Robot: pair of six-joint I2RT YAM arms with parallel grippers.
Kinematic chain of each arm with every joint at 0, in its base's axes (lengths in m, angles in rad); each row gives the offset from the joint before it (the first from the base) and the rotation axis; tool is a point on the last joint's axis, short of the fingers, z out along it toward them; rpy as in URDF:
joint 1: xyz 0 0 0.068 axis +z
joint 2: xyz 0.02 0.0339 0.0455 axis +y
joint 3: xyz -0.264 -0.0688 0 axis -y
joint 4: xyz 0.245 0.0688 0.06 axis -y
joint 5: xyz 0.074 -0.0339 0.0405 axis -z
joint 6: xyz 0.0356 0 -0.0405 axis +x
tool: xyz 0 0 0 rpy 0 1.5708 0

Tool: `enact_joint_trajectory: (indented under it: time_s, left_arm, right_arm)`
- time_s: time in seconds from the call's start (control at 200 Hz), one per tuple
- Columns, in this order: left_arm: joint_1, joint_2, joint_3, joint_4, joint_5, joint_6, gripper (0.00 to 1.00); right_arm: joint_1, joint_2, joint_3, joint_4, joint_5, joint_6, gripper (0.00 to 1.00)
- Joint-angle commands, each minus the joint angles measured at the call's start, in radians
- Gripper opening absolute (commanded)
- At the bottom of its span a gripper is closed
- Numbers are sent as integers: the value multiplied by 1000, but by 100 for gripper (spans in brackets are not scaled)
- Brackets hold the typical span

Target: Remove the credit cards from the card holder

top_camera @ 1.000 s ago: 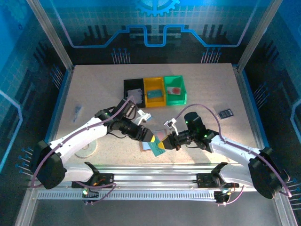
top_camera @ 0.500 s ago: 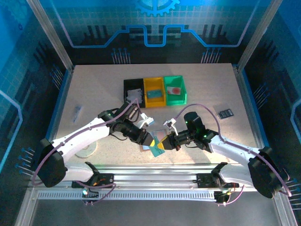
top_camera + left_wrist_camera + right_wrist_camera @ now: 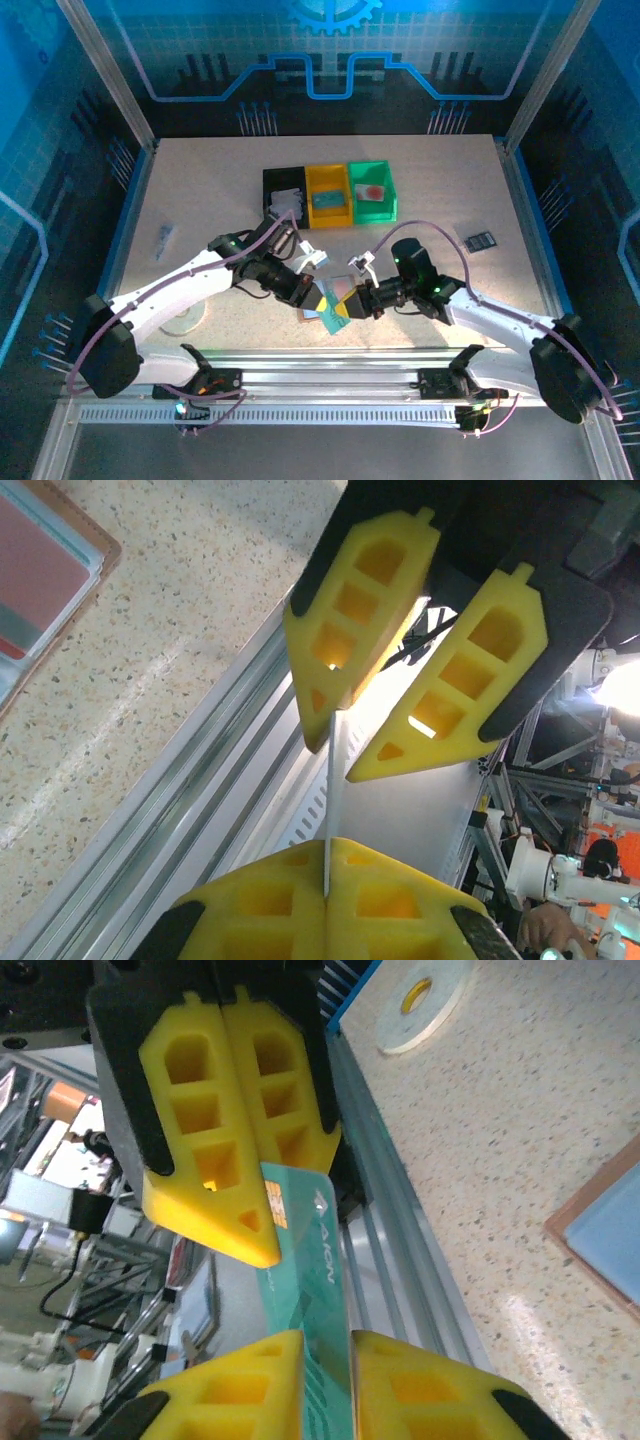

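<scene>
Teal plastic credit card (image 3: 310, 1260) between yellow foam fingers (image 3: 195, 1205), above speckled beige tabletop (image 3: 520, 1110).
The card bears a gold chip and pale lettering; beside it the pinkish-tan leather-like card holder (image 3: 108, 552) shows pale blue-green pockets and a reddish card (image 3: 35, 575); beyond the teal card, a black plastic bin (image 3: 266, 200), a yellow bin (image 3: 330, 223), a green bin (image 3: 391, 200).

Desk (image 3: 150, 630) was matt speckled stone-look, rail (image 3: 200, 810) brushed metal, credit card (image 3: 318, 1260) glossy teal plastic, card holder (image 3: 85, 555) tan leather-look edging over clear plastic pockets, left end effector (image 3: 327, 852) pads (image 3: 260, 900) matt yellow foam-like.
</scene>
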Motion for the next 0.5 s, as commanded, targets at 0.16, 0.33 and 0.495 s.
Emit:
enact_joint_trajectory:
  time_s: [0.16, 0.33, 0.495]
  left_arm:
    - [-5, -85, 9, 40, -116, -111, 0]
    - [-5, -147, -21, 127, -233, -250, 0]
    - [-4, -207, -124, 323, -297, -421, 0]
  right_arm:
    - [-77, -209, -11, -79, 193, 23, 52]
    - [-129, -342, -84, -23, 239, 91, 66]
    - [-134, -391, -160, 114, 241, 183, 69]
